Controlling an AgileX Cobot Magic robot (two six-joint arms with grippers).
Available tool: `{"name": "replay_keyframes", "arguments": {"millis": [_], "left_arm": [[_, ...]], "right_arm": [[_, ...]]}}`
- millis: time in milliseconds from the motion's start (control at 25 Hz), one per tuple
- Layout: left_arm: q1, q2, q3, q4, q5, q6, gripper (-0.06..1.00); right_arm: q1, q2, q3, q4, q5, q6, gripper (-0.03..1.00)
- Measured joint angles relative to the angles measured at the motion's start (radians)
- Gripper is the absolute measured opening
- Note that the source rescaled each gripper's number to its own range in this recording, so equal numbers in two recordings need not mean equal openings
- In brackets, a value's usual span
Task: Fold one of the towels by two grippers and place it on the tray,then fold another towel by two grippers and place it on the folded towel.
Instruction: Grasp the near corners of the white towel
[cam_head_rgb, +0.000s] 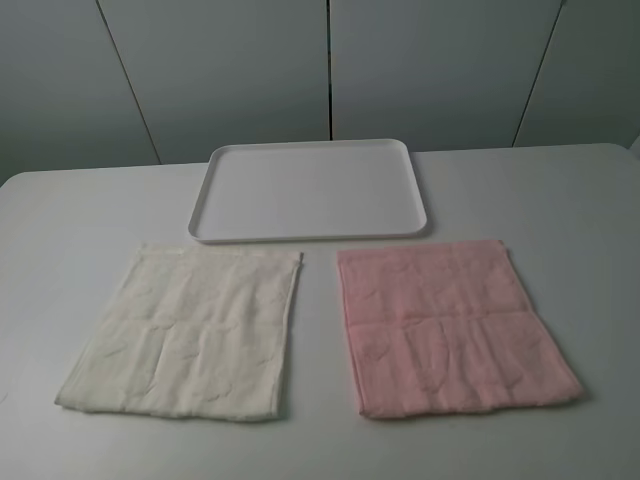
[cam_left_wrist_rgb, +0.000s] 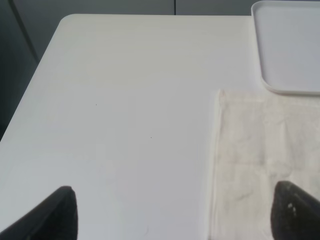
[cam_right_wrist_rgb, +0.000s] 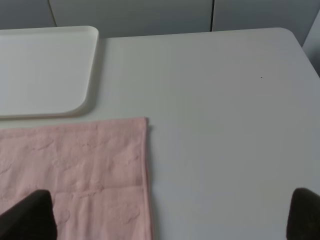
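A cream towel (cam_head_rgb: 190, 330) lies flat on the table at the front left; its edge also shows in the left wrist view (cam_left_wrist_rgb: 265, 160). A pink towel (cam_head_rgb: 450, 325) lies flat at the front right and shows in the right wrist view (cam_right_wrist_rgb: 75, 175). A white tray (cam_head_rgb: 310, 190) stands empty behind them; it shows in the left wrist view (cam_left_wrist_rgb: 290, 47) and the right wrist view (cam_right_wrist_rgb: 45, 70). Neither arm shows in the exterior view. My left gripper (cam_left_wrist_rgb: 172, 215) is open above bare table beside the cream towel. My right gripper (cam_right_wrist_rgb: 172, 215) is open over the pink towel's outer edge.
The white table (cam_head_rgb: 90, 220) carries only the towels and the tray. Grey cabinet panels (cam_head_rgb: 330, 60) stand behind it. The table's rounded corners show in the left wrist view (cam_left_wrist_rgb: 70, 20) and the right wrist view (cam_right_wrist_rgb: 290, 32).
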Motion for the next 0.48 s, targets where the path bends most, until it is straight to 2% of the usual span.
{"name": "replay_keyframes", "arguments": {"millis": [480], "left_arm": [[0.0,0.0,0.0,0.0,0.0,0.0,1.0]], "right_arm": [[0.0,0.0,0.0,0.0,0.0,0.0,1.0]]}}
